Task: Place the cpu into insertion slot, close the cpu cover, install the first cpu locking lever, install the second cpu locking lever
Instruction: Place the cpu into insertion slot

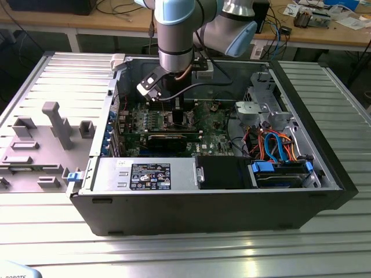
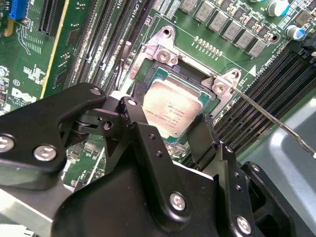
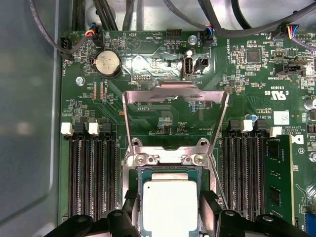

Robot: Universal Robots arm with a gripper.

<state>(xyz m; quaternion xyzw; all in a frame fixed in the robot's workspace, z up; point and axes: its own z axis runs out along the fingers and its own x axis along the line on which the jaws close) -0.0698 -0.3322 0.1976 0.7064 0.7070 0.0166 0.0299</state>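
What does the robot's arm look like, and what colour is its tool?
The arm is a fat silver-grey tube with light blue caps at its joints. A thin dark cable loops by its wrist. The tool is black, made of chunky jointed bars dotted with shiny round silver screws.
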